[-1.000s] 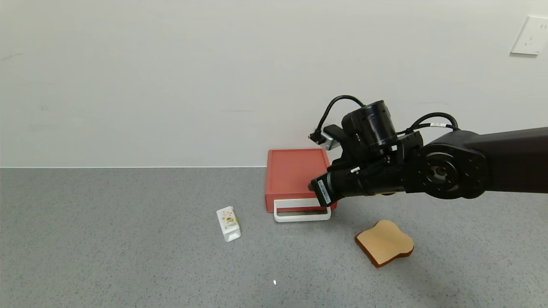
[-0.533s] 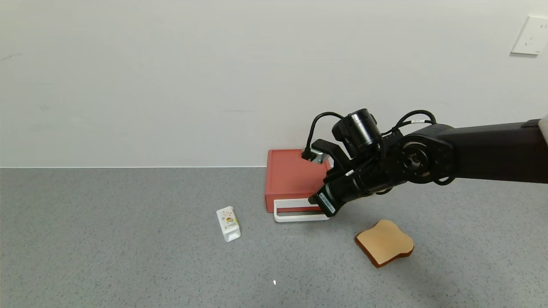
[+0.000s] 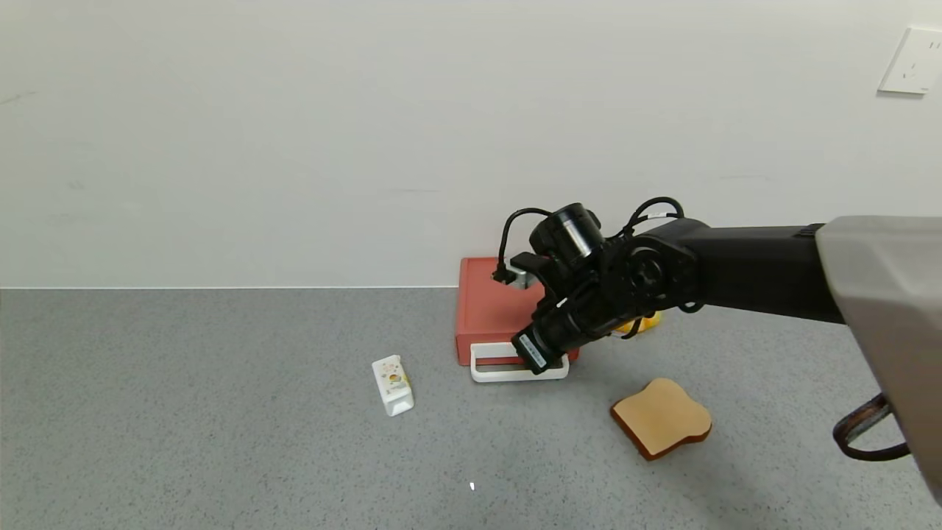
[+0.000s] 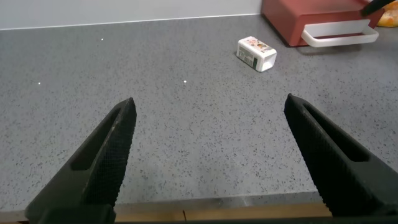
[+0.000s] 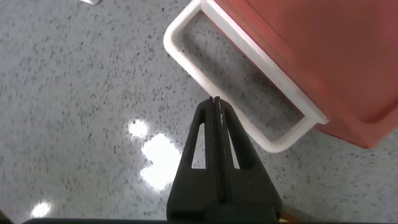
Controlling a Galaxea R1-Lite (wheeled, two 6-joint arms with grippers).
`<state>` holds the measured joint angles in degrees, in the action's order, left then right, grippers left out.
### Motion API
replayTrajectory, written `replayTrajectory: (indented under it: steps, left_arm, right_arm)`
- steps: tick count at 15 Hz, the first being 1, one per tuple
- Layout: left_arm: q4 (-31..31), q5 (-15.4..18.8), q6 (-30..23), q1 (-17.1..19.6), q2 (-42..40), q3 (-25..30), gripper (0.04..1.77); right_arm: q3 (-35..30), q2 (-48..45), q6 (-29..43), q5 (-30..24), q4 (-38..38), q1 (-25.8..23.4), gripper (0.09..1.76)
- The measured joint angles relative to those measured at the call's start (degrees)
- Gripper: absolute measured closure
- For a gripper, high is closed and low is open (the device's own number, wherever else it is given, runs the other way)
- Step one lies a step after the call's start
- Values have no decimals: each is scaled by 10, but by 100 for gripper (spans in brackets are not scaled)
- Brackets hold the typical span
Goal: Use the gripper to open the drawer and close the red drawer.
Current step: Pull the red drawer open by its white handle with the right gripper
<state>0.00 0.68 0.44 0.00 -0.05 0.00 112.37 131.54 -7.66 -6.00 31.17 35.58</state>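
Left gripper (image 4: 208, 155): we see its two black fingers (image 4: 102, 158) spread wide apart over bare grey countertop (image 3: 184, 412), holding nothing and touching nothing; it sits well apart from the drawer.

Carton (image 3: 392, 384): a small white carton lies on the countertop to the left of the drawer's front, apart from it; our left wrist view shows it too (image 4: 257, 53).

Drawer (image 3: 494, 309): the flat red box stands against the wall, its front facing us, and we see it pushed in.

Handle (image 3: 515, 372): the white loop juts out from the drawer's front, low over the countertop.

Right gripper (image 3: 536, 353): we see its fingers pressed together with nothing between them. In our right wrist view the joined tip (image 5: 215, 106) points down just above the middle of the loop's outer bar; we cannot tell whether it touches the handle.

Right arm: it reaches in from the right, wrist bent downward and leftward over the drawer's right front corner.

Bread slice (image 3: 661, 417): it lies flat on the countertop, right of the handle and nearer us.
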Motion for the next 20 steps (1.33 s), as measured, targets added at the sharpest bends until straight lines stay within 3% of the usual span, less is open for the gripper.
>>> replayTrajectory:
  steps: [12, 20]
  left_arm:
    - [0, 0, 0, 0, 0, 0, 9]
    - [0, 0, 1, 0, 0, 0, 9]
  right_arm:
    - [14, 61, 207, 177, -62, 45, 173]
    - [14, 84, 208, 200, -96, 44, 173]
